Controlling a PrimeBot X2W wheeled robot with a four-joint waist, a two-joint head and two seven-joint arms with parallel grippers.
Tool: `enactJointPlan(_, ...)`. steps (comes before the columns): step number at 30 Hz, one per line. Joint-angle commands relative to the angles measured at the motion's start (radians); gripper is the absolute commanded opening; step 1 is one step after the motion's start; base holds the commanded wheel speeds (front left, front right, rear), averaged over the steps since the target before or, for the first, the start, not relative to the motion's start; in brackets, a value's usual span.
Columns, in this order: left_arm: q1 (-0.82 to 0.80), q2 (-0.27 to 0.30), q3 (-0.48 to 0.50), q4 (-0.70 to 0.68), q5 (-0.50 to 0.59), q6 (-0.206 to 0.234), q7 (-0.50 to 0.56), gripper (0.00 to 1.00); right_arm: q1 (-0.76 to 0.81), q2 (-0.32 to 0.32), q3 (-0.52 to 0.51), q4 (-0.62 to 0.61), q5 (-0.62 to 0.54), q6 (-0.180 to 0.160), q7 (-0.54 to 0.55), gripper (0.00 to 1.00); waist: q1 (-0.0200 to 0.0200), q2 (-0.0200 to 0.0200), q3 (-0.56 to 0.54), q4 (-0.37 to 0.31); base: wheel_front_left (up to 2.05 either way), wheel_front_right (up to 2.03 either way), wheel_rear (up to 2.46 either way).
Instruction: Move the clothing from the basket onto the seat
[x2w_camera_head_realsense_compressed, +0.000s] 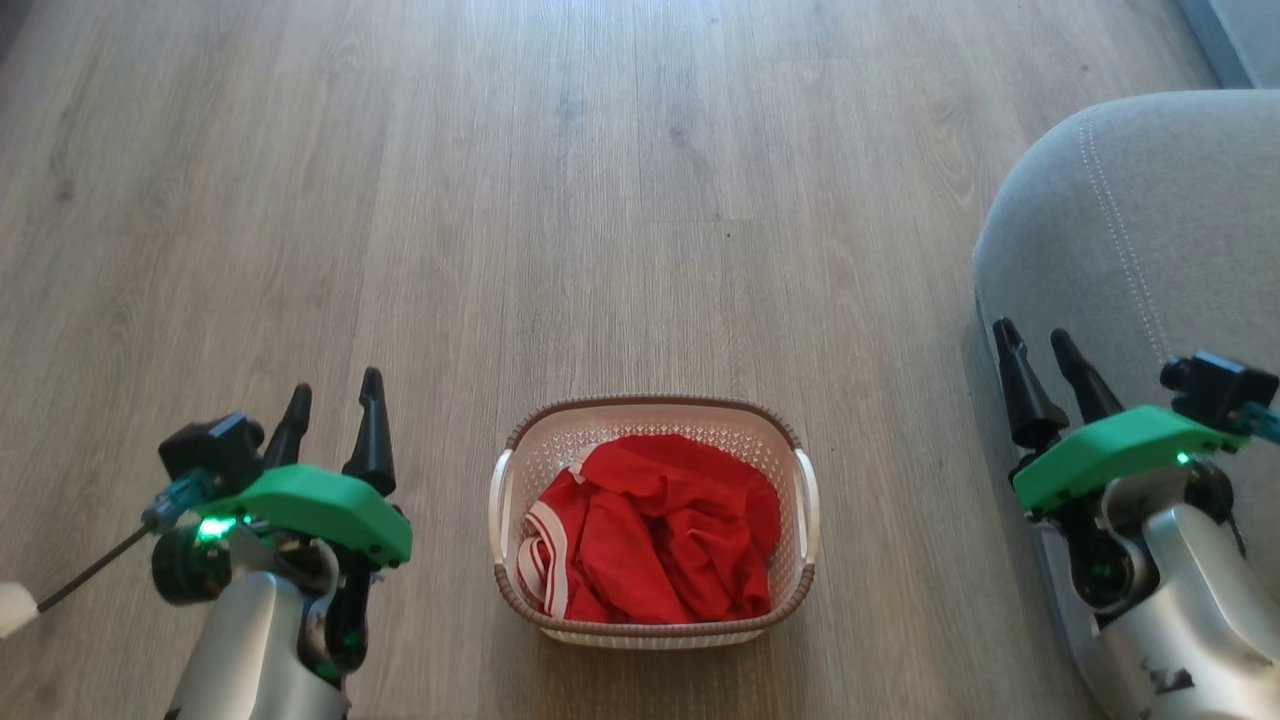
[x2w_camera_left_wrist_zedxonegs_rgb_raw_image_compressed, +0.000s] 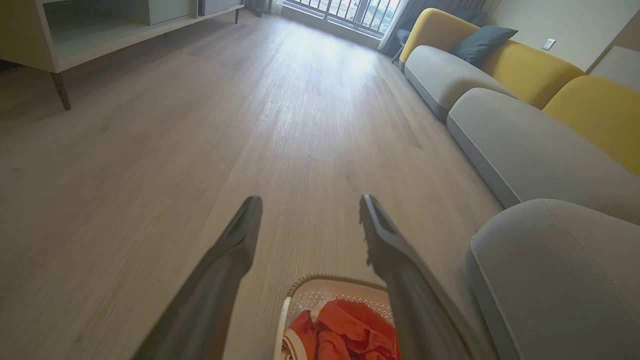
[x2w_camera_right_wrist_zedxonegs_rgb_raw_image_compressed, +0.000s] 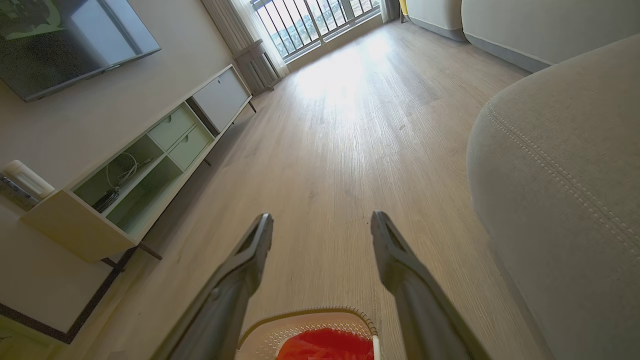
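- My left gripper (x2w_camera_head_realsense_compressed: 336, 383) hangs to the left of the basket (x2w_camera_head_realsense_compressed: 650, 403), well apart from it. Jaws spread wide, nothing between them.
- My right gripper (x2w_camera_head_realsense_compressed: 1032, 330) is to the right of the basket, also well apart. Jaws spread wide and empty. In the head view its fingers lie over the near edge of the seat (x2w_camera_head_realsense_compressed: 1150, 220).
- The basket stands upright on the wood floor (x2w_camera_head_realsense_compressed: 600, 200), between my two grippers. It has cream perforated walls, a brown rim and a white handle on each side.
- The clothing (x2w_camera_head_realsense_compressed: 670, 525) is a crumpled red pile inside the basket, covering most of the bottom. Its white-and-red striped trim lies on the side toward my left gripper.
- The seat is a grey upholstered cushion to the right of the basket, near it but not touching. A pale stitch line runs along its rounded corner.
- Left wrist view: past the basket, beyond the seat, there are more grey cushions (x2w_camera_left_wrist_zedxonegs_rgb_raw_image_compressed: 530, 150) with yellow backs (x2w_camera_left_wrist_zedxonegs_rgb_raw_image_compressed: 525, 70) and a teal pillow (x2w_camera_left_wrist_zedxonegs_rgb_raw_image_compressed: 482, 42).
- Right wrist view: a low TV cabinet (x2w_camera_right_wrist_zedxonegs_rgb_raw_image_compressed: 150, 165) stands far left of the basket, with a dark screen (x2w_camera_right_wrist_zedxonegs_rgb_raw_image_compressed: 65, 40) above it.
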Motion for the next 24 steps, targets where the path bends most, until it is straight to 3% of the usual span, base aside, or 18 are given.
enactJointPlan(1,-0.066,0.022,0.019,-0.028,0.03,0.004,-0.016,1.0,-0.063,-0.026,0.018,-0.023,-0.024,0.0,-0.018,1.0,0.0,0.0,0.001,0.0,0.0,0.0,0.0)
enactJointPlan(24,-0.145,0.02,0.007,-0.006,0.308,0.041,-0.083,1.0,-0.176,-0.071,0.084,0.044,-0.243,0.0,-0.086,1.0,0.0,0.0,0.017,0.003,0.0,0.0,0.0)
